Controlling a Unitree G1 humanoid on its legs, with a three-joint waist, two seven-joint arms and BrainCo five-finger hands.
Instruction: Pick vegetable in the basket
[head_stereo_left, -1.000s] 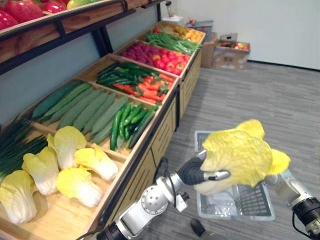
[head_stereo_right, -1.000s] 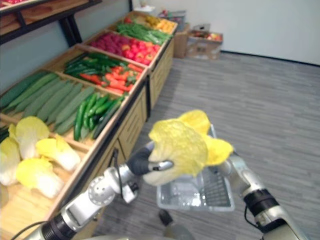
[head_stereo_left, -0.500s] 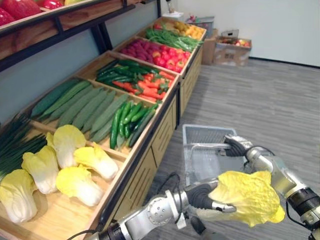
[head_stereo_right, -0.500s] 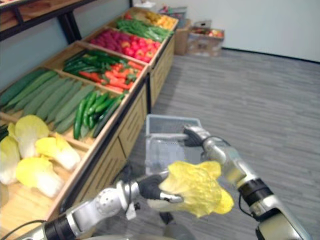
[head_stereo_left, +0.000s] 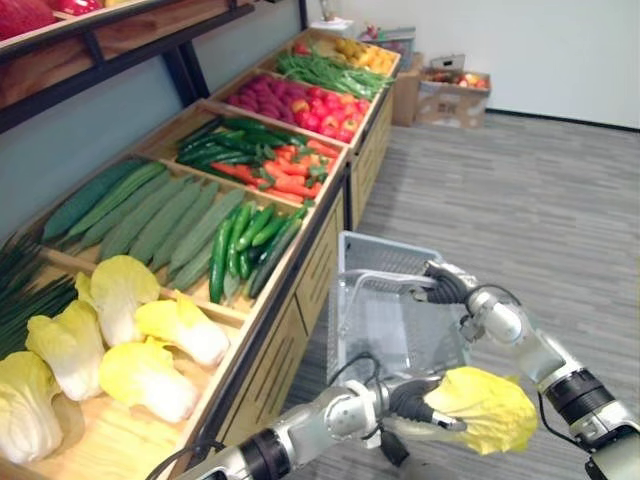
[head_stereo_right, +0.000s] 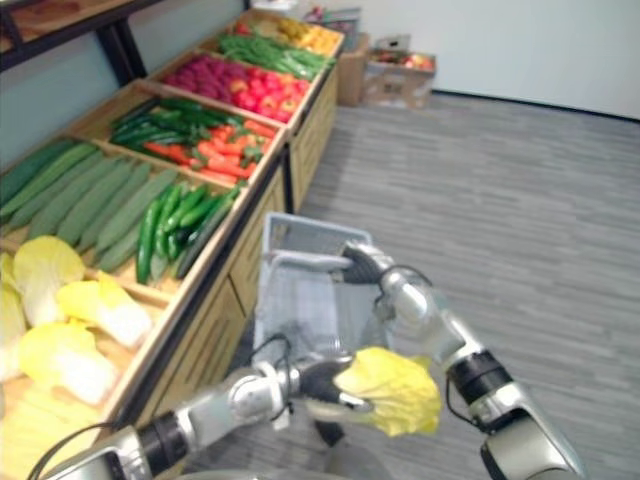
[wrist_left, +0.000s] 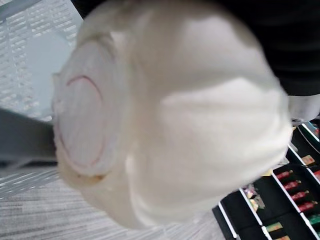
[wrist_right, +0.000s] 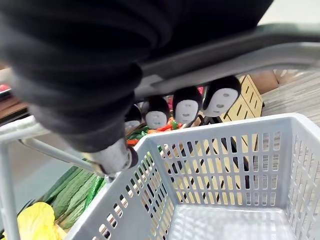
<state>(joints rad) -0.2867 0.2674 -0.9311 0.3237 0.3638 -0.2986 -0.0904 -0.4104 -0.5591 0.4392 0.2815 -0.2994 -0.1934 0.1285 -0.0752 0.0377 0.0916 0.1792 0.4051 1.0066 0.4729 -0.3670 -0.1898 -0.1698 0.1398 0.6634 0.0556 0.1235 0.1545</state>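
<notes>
My left hand (head_stereo_left: 413, 399) is shut on a yellow napa cabbage (head_stereo_left: 487, 408), held low in front of the grey plastic basket (head_stereo_left: 385, 322). The left wrist view has the cabbage's white cut base (wrist_left: 150, 120) close up, with basket mesh (wrist_left: 30, 40) behind it. My right hand (head_stereo_left: 446, 284) is shut on the basket's handle (wrist_right: 240, 55) and holds the basket up, tilted, beside the shelf. In the right wrist view its fingers (wrist_right: 187, 107) curl round that handle above the basket's inside (wrist_right: 225, 165), which holds nothing that I can see.
A long wooden produce shelf (head_stereo_left: 300, 290) runs along the left with more cabbages (head_stereo_left: 140, 370), cucumbers (head_stereo_left: 160, 215), peppers and carrots (head_stereo_left: 285, 175). Cardboard boxes (head_stereo_left: 455, 95) stand at the far wall. Grey carpet (head_stereo_left: 540, 200) stretches to the right.
The cabbage in my left hand has come down from high above the basket to low before it. My right hand has lifted and tilted the basket. The camera has shifted too.
</notes>
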